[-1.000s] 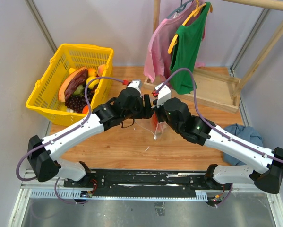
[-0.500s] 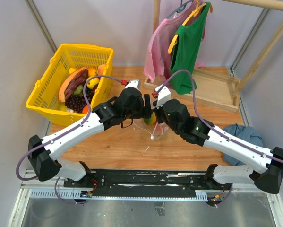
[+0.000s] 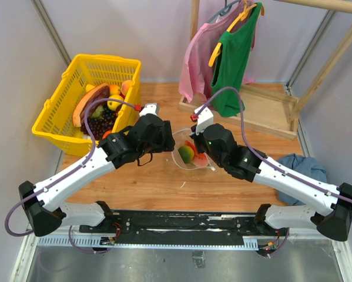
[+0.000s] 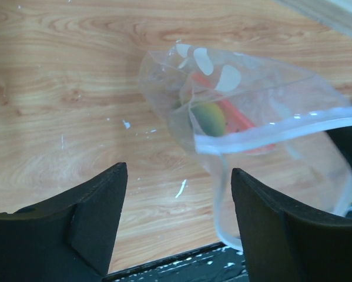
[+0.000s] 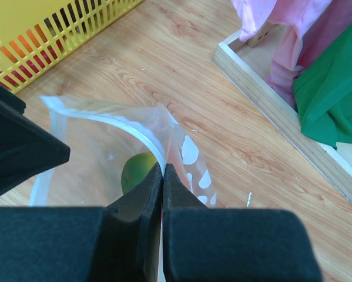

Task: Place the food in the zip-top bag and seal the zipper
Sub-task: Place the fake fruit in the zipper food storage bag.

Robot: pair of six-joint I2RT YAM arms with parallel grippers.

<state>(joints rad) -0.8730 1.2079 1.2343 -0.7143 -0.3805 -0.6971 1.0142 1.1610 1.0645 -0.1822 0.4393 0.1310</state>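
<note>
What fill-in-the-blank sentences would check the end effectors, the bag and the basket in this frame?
The right end effector is ___ on the zip-top bag's rim.
The left end effector stands ___ and holds nothing.
More toy fruit lies in the ___ basket.
Missing words: shut; open; yellow.

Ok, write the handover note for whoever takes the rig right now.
Left gripper: open and empty, next to the bag's mouth.
Right gripper: shut on the rim of the zip-top bag, keeping the mouth open.
In the bag: a green-yellow fruit and a red watermelon slice.
The yellow basket holds more food, dark purple grapes among it.
Left to do: move the rest into the bag, then press the zipper shut; it is unsealed.
</note>
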